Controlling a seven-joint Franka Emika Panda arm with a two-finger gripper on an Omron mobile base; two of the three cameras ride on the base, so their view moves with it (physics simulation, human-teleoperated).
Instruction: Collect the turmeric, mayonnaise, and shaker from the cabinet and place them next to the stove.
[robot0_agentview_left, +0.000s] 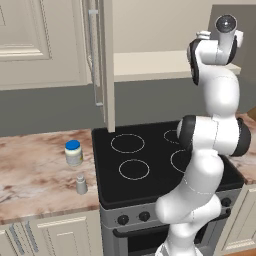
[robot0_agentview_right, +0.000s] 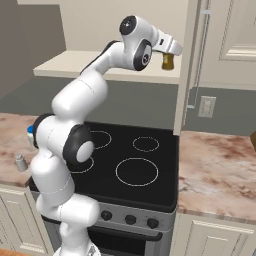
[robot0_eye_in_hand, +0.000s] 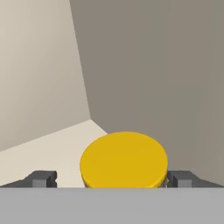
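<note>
In the hand view the gripper (robot0_eye_in_hand: 111, 178) stood wide open, its 2 dark fingertips (robot0_eye_in_hand: 43, 178) low at the left and right of the frame with the turmeric (robot0_eye_in_hand: 124, 159) between them; the jar's yellow top sat nearer the right tip than the left, and whether either tip touched it could not be told; behind it a beige shelf board ran to a corner of the cabinet's inner walls. In the right base view the turmeric (robot0_agentview_right: 167, 61) appeared as a small yellow-orange jar at upper centre, just beside the end of the hand, on the shelf of the cabinet (robot0_agentview_right: 75, 64), with the open door edge-on right of it. In the left base view the arm rose along the right side, its hand at upper right against the shelf; the cabinet's (robot0_agentview_left: 150, 64) open door hung at upper centre with its bar handle. The stove (robot0_agentview_left: 145, 150) filled the centre of that frame, its 4 white rings partly hidden by the arm; on the marbled counter (robot0_agentview_left: 30, 175) at lower left stood the mayonnaise (robot0_agentview_left: 73, 152), upright, and the shaker (robot0_agentview_left: 81, 184) just below and right of it, near the stove's left edge, apart from each other.
</note>
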